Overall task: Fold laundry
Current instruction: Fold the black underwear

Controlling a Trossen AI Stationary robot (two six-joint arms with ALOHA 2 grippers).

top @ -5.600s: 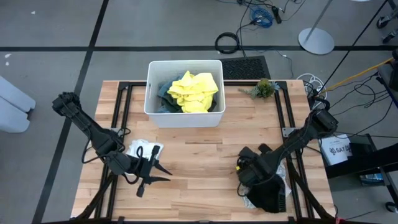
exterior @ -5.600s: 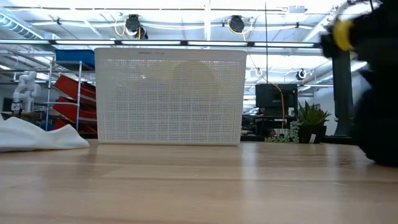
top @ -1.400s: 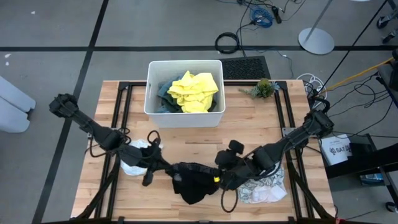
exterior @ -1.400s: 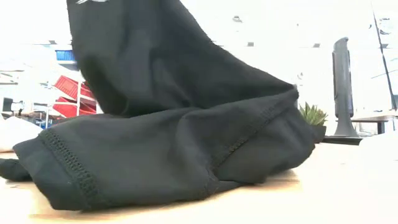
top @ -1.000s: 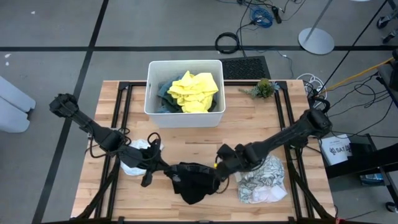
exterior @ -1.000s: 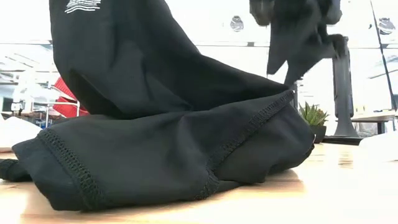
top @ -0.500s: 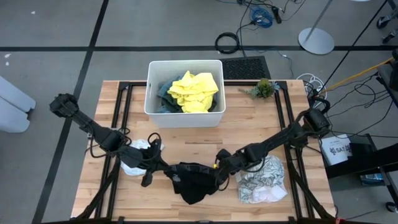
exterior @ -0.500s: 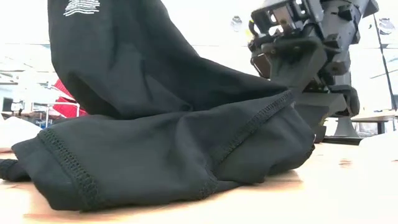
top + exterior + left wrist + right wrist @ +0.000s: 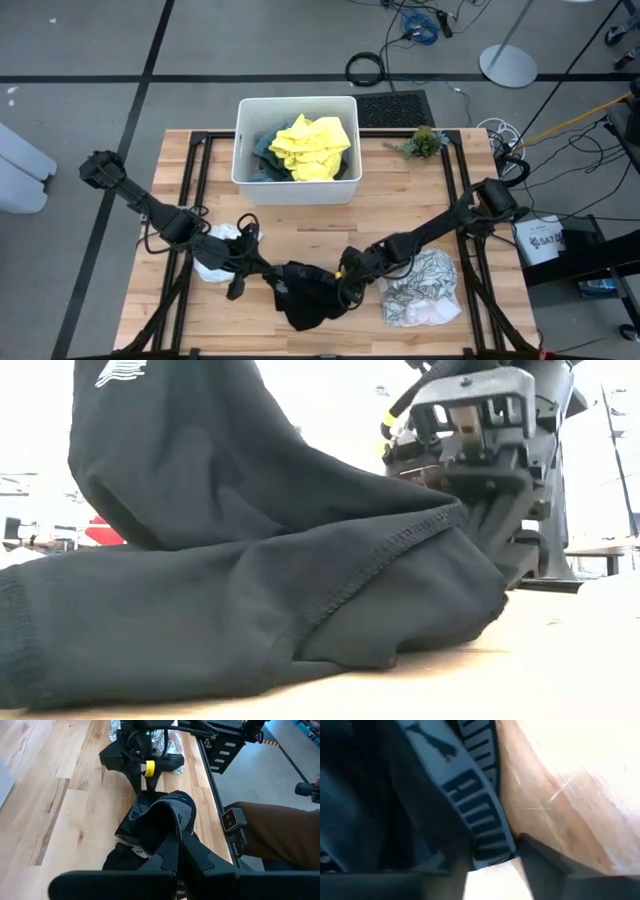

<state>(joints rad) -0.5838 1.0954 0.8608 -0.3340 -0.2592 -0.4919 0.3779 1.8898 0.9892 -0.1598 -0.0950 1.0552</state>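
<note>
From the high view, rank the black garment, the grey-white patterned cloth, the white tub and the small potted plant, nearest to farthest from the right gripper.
1. Black cloth garment: at the right gripper, touching it.
2. Grey-white cloth with dark line pattern: beside it, toward the table's right edge.
3. White rectangular plastic tub: at the table's far side.
4. Small green potted plant: far right corner.

Black garment (image 9: 305, 293) at lower centre, waistband lettered. Bright yellow cloth (image 9: 312, 146) over dark green cloth (image 9: 262, 148) in white tub (image 9: 240, 140), upper centre. Grey-white, dark-lined cloth (image 9: 422, 285) lower right. White cloth (image 9: 214, 254) lower left. Light wood table (image 9: 400, 200).
</note>
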